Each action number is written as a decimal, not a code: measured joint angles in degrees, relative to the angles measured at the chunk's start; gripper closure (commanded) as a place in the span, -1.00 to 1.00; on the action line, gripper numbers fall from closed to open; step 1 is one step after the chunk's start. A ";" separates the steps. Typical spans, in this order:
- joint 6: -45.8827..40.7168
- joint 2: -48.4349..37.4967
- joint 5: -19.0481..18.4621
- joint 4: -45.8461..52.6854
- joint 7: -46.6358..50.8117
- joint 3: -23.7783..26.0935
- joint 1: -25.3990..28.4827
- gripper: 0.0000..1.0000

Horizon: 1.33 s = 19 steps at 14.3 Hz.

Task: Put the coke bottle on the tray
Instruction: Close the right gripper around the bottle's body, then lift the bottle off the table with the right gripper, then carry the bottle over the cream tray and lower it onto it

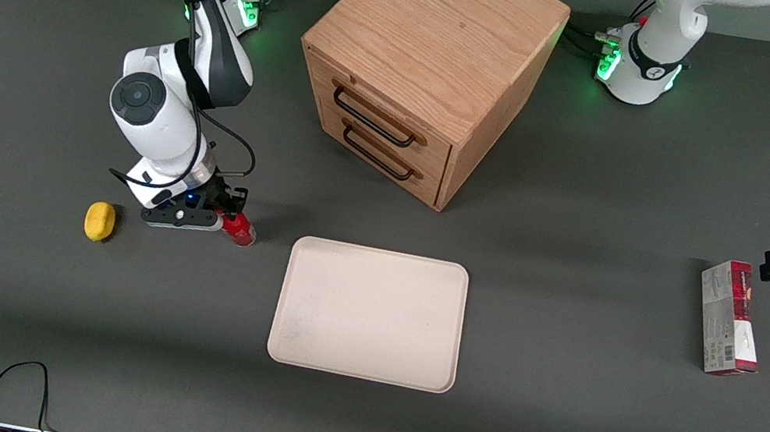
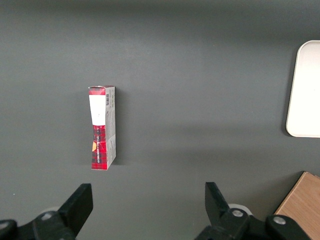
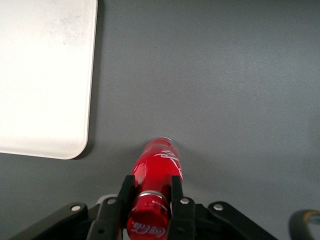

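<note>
Bottle [image 3: 156,172] clamped at its neck in my pincer [image 3: 149,200], beside the tray [image 1: 298,347]; next, lift and carry onto it.

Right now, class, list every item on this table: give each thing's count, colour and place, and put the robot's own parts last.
coke bottle: one, bright red, standing on the table beside the tray, toward the working arm's end, neck between the gripper's fingers.
tray: one, cream-beige, mid-table, nearer the front camera than the cabinet, nothing on it.
drawer cabinet: one, light wood, two drawers with dark handles.
yellow lump: one, yellow, beside the gripper, toward the working arm's end.
carton: one, red and grey, toward the parked arm's end.
table: one, dark grey.
gripper: one, black, shut on the bottle's neck, low at the table.
</note>
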 measured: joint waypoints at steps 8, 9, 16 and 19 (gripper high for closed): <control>-17.01 -0.50 0.00 13.51 0.00 -0.06 -0.03 0.82; -22.24 -0.75 0.00 18.12 -0.01 -0.09 -0.06 0.82; -49.64 -2.02 0.07 43.60 -0.02 -0.12 -0.08 0.82; -51.02 -0.75 0.65 47.41 -0.03 0.02 0.00 0.82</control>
